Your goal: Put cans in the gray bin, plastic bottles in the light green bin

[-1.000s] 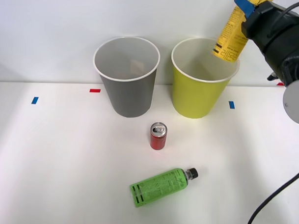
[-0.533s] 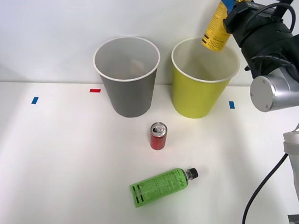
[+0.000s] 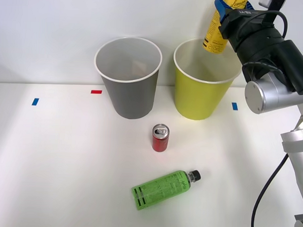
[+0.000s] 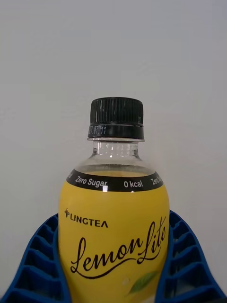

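Note:
My right gripper [image 3: 226,7] is opening around the yellow-label plastic bottle [image 3: 216,31], which hangs nearly upright above the far rim of the light green bin [image 3: 206,93]. In the right wrist view the blue ribbed fingers [image 4: 35,265] press both sides of the yellow bottle [image 4: 113,232], whose black cap points up. The gray bin [image 3: 128,88] stands to the left of the green one. A short red can [image 3: 160,137] stands upright in front of the bins. The green-label bottle [image 3: 163,189] lies on its side nearer the front, cap to the right.
Small blue [image 3: 35,101] and red [image 3: 96,91] tape marks dot the white table. A black cable [image 3: 268,187] hangs at the right beside my arm. A plain white wall rises just behind the bins.
The arm has swung left and lowered slightly, carrying the yellow bottle from over the green bin's right rim to over its far rim, turning it more upright.

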Motion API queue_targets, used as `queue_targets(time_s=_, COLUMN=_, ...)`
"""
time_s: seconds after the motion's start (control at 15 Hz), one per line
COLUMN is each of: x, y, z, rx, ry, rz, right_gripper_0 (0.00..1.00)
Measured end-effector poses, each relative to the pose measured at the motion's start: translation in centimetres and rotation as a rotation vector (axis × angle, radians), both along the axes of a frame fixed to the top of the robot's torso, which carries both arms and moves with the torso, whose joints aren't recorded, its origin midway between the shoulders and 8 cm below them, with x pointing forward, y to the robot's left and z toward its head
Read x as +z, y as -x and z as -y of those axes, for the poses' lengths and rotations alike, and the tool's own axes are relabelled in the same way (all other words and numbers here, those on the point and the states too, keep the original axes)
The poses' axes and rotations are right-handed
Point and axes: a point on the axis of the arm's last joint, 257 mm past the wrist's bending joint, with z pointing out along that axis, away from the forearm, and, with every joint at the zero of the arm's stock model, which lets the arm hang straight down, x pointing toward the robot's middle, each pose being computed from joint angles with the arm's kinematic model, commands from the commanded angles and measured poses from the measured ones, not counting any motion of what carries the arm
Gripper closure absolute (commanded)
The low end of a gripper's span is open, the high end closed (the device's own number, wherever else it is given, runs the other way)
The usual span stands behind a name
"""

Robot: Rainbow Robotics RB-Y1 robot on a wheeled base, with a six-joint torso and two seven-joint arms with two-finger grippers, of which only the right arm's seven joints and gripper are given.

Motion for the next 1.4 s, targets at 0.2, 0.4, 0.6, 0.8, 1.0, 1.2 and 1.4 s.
queue_targets(time_s=0.2, x=-0.3, y=0.1, z=-0.4, rx=0.009, ry=0.001, rz=-0.004, right_gripper_0=0.0)
queue_targets(time_s=0.4, x=-1.1, y=1.2, z=-0.4, rx=0.016, ry=-0.002, rz=0.001, right_gripper_0=0.0)
queue_targets(time_s=0.6, x=-2.5, y=4.4, z=-0.2, rx=0.03, ry=0.001, rz=0.007, right_gripper_0=0.0)
queue_targets(time_s=0.8, x=-6.0, y=7.9, z=1.6, rx=0.007, ry=0.028, rz=-0.03, right_gripper_0=0.0)
queue_targets(time_s=1.0, x=-10.6, y=12.5, z=4.3, rx=-0.047, ry=0.08, rz=-0.094, right_gripper_0=0.0)
queue_targets(time_s=1.2, x=-14.2, y=16.9, z=6.7, rx=-0.11, ry=0.151, rz=-0.158, right_gripper_0=0.0)
queue_targets(time_s=1.4, x=-17.0, y=20.3, z=8.5, rx=-0.155, ry=0.193, rz=-0.195, right_gripper_0=0.0)
